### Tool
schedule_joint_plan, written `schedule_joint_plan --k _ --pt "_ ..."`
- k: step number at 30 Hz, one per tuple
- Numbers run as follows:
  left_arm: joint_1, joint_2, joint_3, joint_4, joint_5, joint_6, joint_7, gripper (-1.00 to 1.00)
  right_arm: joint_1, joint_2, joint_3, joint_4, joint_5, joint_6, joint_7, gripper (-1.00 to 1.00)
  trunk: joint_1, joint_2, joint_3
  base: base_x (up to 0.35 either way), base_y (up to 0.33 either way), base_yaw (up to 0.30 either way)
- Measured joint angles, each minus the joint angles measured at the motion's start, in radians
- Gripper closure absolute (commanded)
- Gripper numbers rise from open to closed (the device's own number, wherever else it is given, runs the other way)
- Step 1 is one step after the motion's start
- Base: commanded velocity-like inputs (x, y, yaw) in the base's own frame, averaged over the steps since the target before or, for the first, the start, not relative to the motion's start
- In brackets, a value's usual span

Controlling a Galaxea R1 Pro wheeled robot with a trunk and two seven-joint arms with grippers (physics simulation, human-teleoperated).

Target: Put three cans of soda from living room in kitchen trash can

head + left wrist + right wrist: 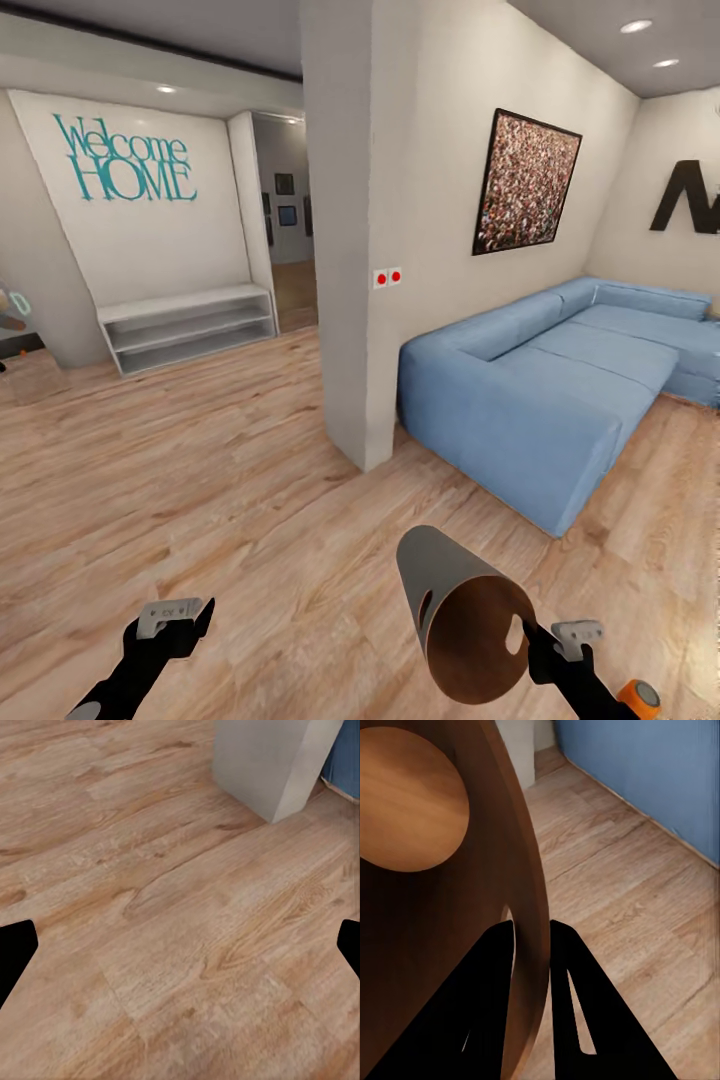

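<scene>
My right gripper (527, 640) is shut on the rim of the trash can (450, 590), low at the right of the head view. The bin is tipped on its side above the floor, its copper-brown inside facing me and its grey-beige outside turned up. In the right wrist view one finger sits inside the trash can (427, 915) and the other outside, and the right gripper (531, 930) pinches the wall by the handle hole. My left gripper (176, 614) hangs open and empty over the planks, its fingers wide apart around the left gripper's gap (180, 945). The soda cans are out of view.
A blue sofa (540, 400) fills the right side of the living room. A white wall pillar (360, 300) stands straight ahead, beside it. Left of the pillar, wood floor (200, 470) runs to a low white shelf (190, 325) and a doorway (290, 260).
</scene>
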Motion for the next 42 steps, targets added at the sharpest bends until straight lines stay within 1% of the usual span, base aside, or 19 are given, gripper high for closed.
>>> schedule_joint_plan --k 22,29,32,42 --pt "0.0 0.0 0.0 0.001 0.0 -0.005 0.0 -1.0 0.0 0.0 0.0 0.0 -0.001 0.0 0.003 1.0 0.0 0.0 0.0 0.224 0.167 -0.248" --pt "0.0 0.0 0.0 0.001 0.0 -0.005 0.0 -1.0 0.001 0.004 0.009 0.0 0.001 0.002 -0.002 1.0 0.0 0.0 0.0 0.214 0.152 -0.091" --pt "0.0 0.0 0.0 0.001 0.0 -0.005 0.0 -1.0 0.001 0.01 0.012 0.0 0.003 0.003 -0.009 1.0 0.0 0.0 0.0 0.196 0.11 -0.114" --pt "0.0 0.0 0.0 0.002 -0.001 -0.005 0.0 -1.0 0.001 0.014 0.004 0.0 0.001 0.005 -0.003 1.0 0.0 0.0 0.0 0.183 0.084 -0.225"
